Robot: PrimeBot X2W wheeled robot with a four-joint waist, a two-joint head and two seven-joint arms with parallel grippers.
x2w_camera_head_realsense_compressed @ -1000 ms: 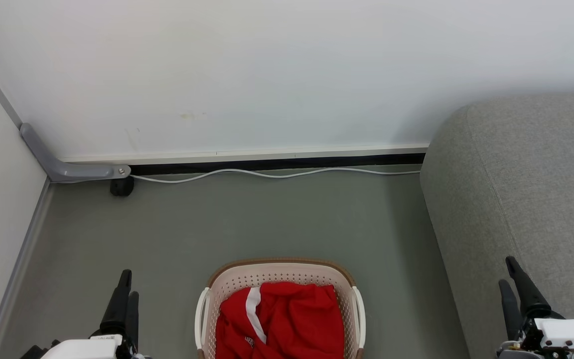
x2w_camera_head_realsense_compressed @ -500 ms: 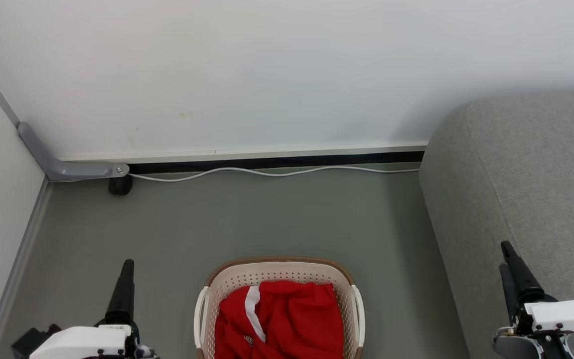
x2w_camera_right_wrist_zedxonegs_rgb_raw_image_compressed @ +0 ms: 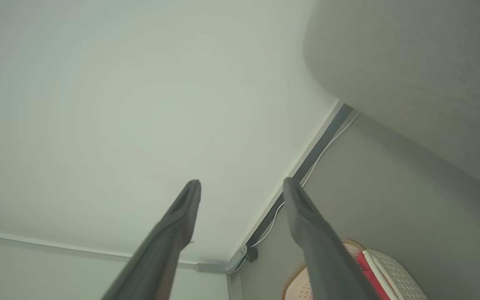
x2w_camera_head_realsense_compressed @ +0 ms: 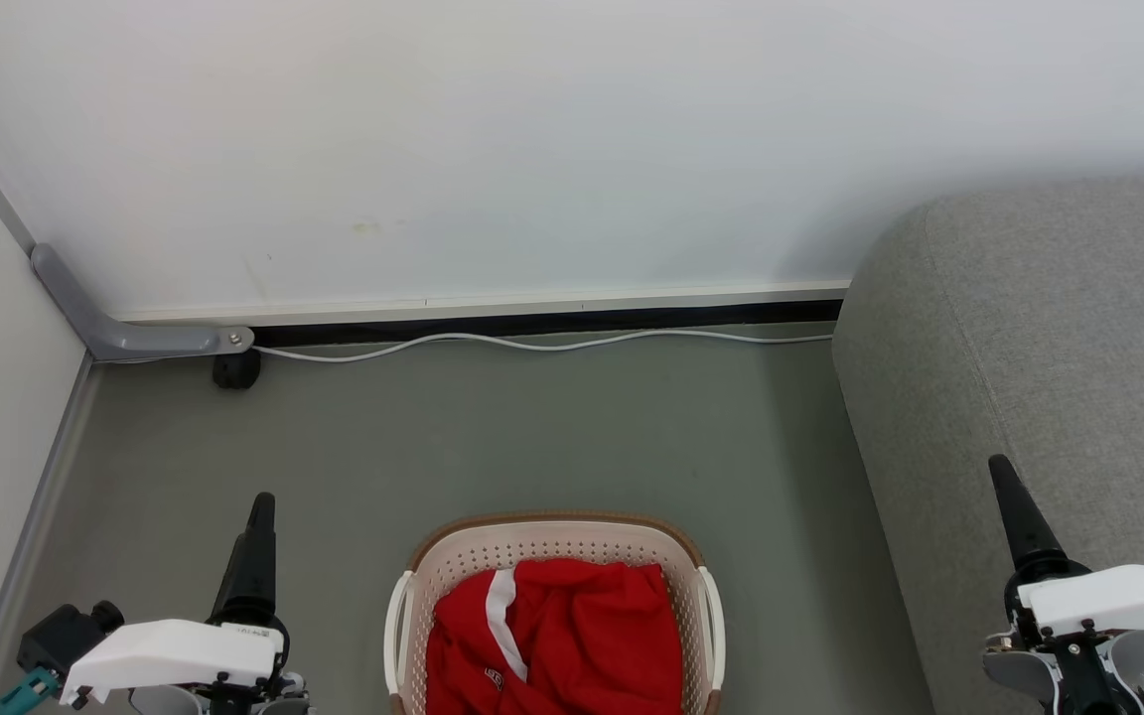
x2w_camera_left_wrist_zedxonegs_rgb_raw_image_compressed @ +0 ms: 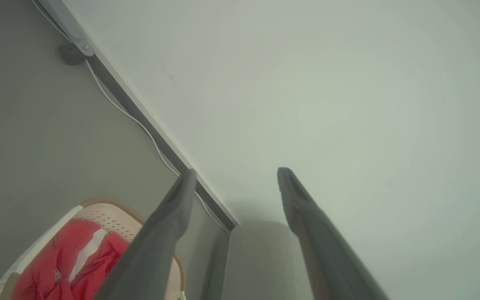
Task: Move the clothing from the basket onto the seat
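Sitting on grey floor (x2w_camera_head_realsense_compressed: 552, 437), basket (x2w_camera_head_realsense_compressed: 552, 544) near seat (x2w_camera_head_realsense_compressed: 1049, 328), white wall (x2w_camera_head_realsense_compressed: 532, 149), both jaws released.

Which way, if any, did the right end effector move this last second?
Yes: the right end effector moved up the head view and slightly left, relative to the oval cream plastic basket, whose rim stayed put.

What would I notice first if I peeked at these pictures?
The bright red clothing, bunched in the cream basket on the grey floor, bottom centre of the head view. Next, the big grey seat on the right side, and a white cable along the foot of the wall.
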